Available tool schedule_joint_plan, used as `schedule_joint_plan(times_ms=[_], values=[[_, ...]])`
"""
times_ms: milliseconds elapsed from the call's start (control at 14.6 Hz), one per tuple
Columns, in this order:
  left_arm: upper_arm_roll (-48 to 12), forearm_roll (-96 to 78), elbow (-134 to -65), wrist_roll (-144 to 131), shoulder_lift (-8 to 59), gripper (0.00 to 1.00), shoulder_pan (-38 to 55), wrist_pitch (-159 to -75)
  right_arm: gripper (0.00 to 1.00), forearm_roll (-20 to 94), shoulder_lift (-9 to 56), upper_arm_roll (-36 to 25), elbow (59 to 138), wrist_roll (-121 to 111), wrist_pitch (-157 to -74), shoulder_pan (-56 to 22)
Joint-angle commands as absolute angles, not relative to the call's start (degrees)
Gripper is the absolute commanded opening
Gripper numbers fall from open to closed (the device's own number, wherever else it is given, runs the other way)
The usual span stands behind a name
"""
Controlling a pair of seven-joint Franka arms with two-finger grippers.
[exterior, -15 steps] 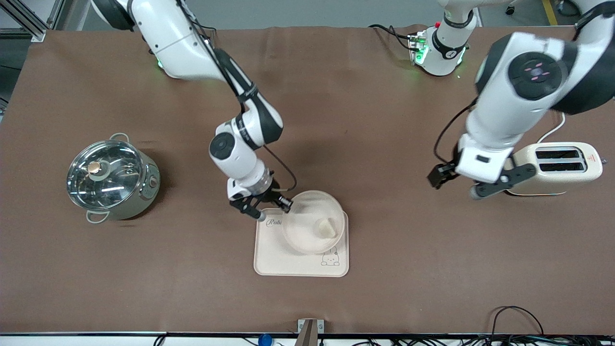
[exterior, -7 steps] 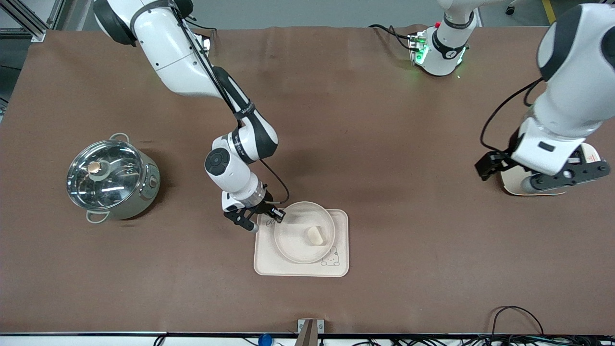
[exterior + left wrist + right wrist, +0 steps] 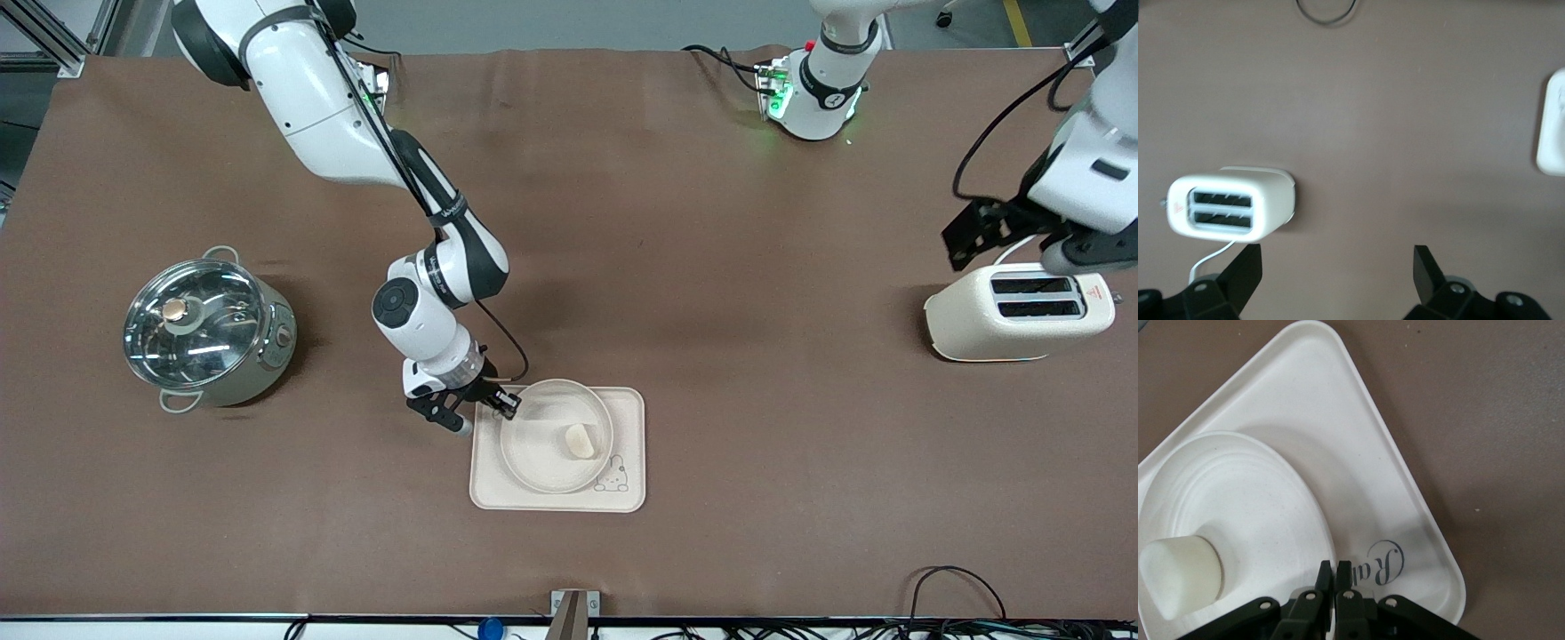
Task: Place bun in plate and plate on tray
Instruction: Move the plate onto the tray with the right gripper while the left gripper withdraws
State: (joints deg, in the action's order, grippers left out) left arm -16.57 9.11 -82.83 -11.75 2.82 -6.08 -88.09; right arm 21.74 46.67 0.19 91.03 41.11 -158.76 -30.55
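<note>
Both halves of the job look done from where I stand. The bun (image 3: 579,440) lies in the plate (image 3: 538,444), and the plate sits on the tray (image 3: 498,487), low in the middle of the front view. What is in hand, I judge, is the letting go.

The right gripper (image 3: 1335,570) is down at the plate's rim, on the side toward the right arm's end of the counter (image 3: 756,267). Its fingers are pinched nearly together on that thin rim, just above the "Rabbit" script. The next move calls for the fingers to part and then lift straight up. A sideways pull could drag the plate or tip it.

The plate covers most of the tray's upper part in the frame. Its rim lies close to the tray's raised edge there, so little room is spare on that side. More bare tray shows in the lower strip, beside the rabbit drawing.

Room around it is generous. Brown counter lies bare on every side of the tray. The lidded pot (image 3: 206,329) stands well apart toward the right arm's end, and the toaster (image 3: 1018,311) well apart toward the left arm's end.

The left gripper (image 3: 1336,270) is still moving up and away with its fingers spread wide, holding nothing, over bare counter beside the toaster.
</note>
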Motion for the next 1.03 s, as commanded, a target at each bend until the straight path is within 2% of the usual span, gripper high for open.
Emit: schedule_joint_plan(times_ms=[0, 68, 205, 274, 342, 479, 547, 821, 957], values=[[-7.2, 6.0, -84.4, -9.0, 0.1, 1.00, 1.7, -84.7, 0.05, 20.7, 47.8, 0.7, 90.0, 40.7, -160.4, -29.9], [-5.4, 3.9, -85.6, -8.2, -1.0, 1.00, 2.5, -84.4, 0.14, 20.7, 47.9, 0.8, 90.0, 40.7, -160.5, -29.9], [-1.0, 0.8, -88.9, -6.2, -3.5, 1.00, 4.8, -84.5, 0.47, 20.7, 47.8, 0.8, 90.0, 40.5, -160.5, -29.3], [-0.7, 0.5, -90.1, -6.1, -4.4, 1.00, 5.2, -84.6, 0.67, 20.9, 47.5, 0.8, 90.1, 40.5, -160.5, -29.1], [-0.7, 0.4, -91.7, -6.1, -5.7, 1.00, 5.0, -84.8, 0.78, 21.0, 47.1, 0.9, 90.3, 40.8, -160.5, -29.2], [-1.1, 0.4, -92.3, -6.1, -6.1, 1.00, 5.2, -84.8, 0.93, 21.3, 43.1, 1.1, 92.1, 41.0, -158.8, -29.5], [-1.1, 0.4, -92.2, -6.2, -5.9, 1.00, 5.3, -84.8, 0.99, 21.3, 39.8, 1.0, 94.5, 40.6, -157.2, -29.5], [-3.2, 1.2, -92.1, -6.2, -6.1, 1.00, 5.1, -84.9, 1.00, 20.7, 20.8, 0.3, 108.3, 31.3, -145.6, -26.4], [-3.9, 1.3, -92.2, -6.2, -6.0, 1.00, 5.1, -84.9, 1.00, 19.0, 8.1, -1.0, 112.6, 26.6, -130.9, -22.4]])
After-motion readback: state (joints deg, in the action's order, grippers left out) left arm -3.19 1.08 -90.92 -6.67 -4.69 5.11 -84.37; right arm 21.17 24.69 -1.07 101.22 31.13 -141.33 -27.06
